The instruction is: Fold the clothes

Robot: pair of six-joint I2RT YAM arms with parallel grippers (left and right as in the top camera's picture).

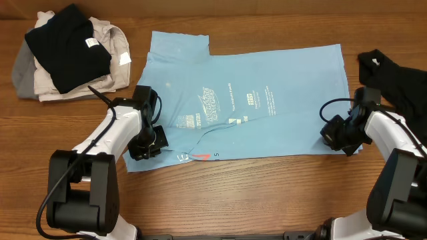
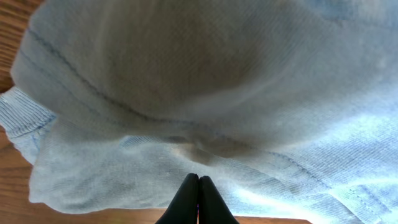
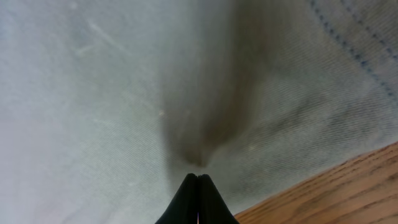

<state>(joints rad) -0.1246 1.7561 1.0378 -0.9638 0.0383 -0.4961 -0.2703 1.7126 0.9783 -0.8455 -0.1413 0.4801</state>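
T-shirt: light blue T-shirt (image 1: 287,73), short-sleeved, spread mostly flat across the middle of the counter (image 1: 267,193), long side running left to right.
Print: white lettering (image 1: 217,103) near the centre in small blocks; a small red mark (image 1: 199,157) close to the near edge.
Lay of cloth: one sleeve juts out at the far left corner; a shallow crease slants across the near half from the red mark towards the right edge.
Left jaws: at the shirt's near left corner, tips pressed together and pinching the blue cloth; the left wrist view shows a seamed edge bunched just ahead of them.
Right jaws: at the near right corner, tips together on the cloth, which puckers into a dark fold at the tips; bare wood shows just beside them.
Pile: far left corner, a black shirt (image 1: 67,43) with a white label, on top of beige (image 1: 117,47) and grey (image 1: 23,70) garments, just apart from the T-shirt.
Other cloth: a black garment (image 1: 400,80) heaped at the right edge.
Counter: brown wood grain, matte.
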